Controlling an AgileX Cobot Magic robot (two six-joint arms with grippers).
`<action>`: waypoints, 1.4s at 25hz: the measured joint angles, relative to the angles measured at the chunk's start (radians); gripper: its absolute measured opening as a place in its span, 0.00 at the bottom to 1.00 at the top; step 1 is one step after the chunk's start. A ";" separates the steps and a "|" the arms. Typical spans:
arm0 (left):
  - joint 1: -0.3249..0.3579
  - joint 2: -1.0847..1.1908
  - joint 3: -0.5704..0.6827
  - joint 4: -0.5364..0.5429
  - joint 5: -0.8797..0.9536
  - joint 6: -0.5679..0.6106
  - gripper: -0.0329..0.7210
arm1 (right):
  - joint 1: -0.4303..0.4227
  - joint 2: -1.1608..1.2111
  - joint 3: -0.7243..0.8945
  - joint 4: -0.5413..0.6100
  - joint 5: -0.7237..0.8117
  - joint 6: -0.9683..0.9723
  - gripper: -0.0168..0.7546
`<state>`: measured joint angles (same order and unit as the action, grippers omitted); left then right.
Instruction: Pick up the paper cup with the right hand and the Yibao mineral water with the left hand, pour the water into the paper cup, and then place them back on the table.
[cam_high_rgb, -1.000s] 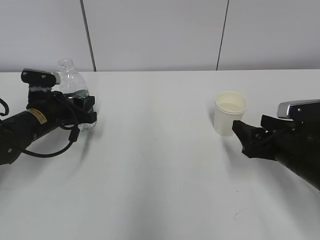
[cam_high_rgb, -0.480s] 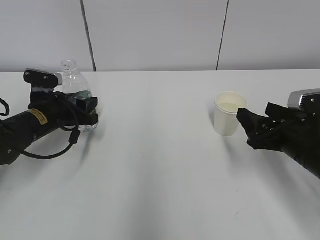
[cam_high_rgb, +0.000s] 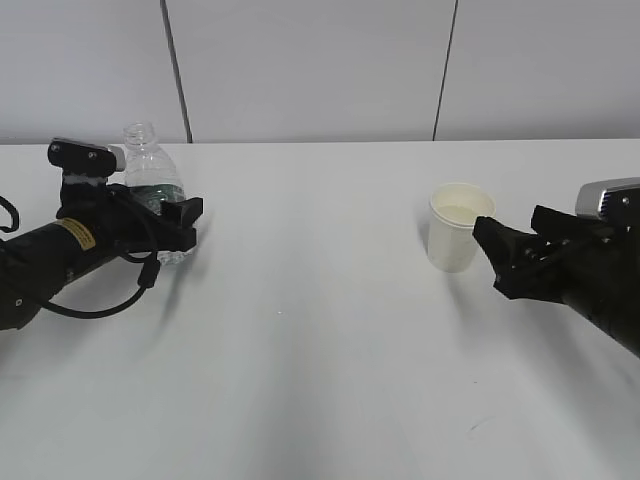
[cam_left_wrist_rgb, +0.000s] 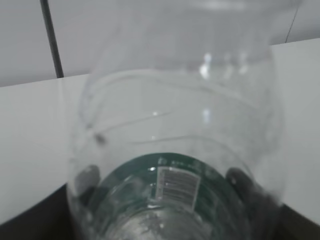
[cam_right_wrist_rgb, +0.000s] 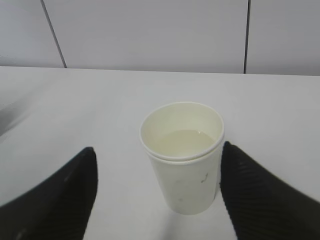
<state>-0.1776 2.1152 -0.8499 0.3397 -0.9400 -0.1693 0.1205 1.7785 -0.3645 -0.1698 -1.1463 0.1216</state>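
Since earlier: left hand (cam_high_rgb: 178, 222) fingers spread off Yibao mineral water (cam_high_rgb: 152, 195); right hand (cam_high_rgb: 492, 252) spread, raised beside paper cup (cam_high_rgb: 459, 228). Put-down phase, apparently; next, withdraw clear.

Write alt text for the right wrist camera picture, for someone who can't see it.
A white paper cup with liquid inside stands upright on a white table, between two black gripper fingers spread apart on either side of it. A pale panelled wall is behind.
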 joint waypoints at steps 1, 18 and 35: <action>0.000 0.000 0.000 -0.001 0.000 0.000 0.72 | 0.000 0.000 0.000 0.000 0.000 0.000 0.79; 0.000 -0.083 0.049 -0.007 -0.019 0.000 0.78 | 0.000 -0.102 0.021 -0.050 0.000 0.001 0.79; 0.000 -0.284 0.057 -0.019 0.104 0.000 0.78 | 0.000 -0.202 -0.053 -0.086 0.097 0.085 0.79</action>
<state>-0.1776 1.8313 -0.7931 0.3209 -0.8361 -0.1693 0.1205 1.5769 -0.4172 -0.2561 -1.0498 0.2066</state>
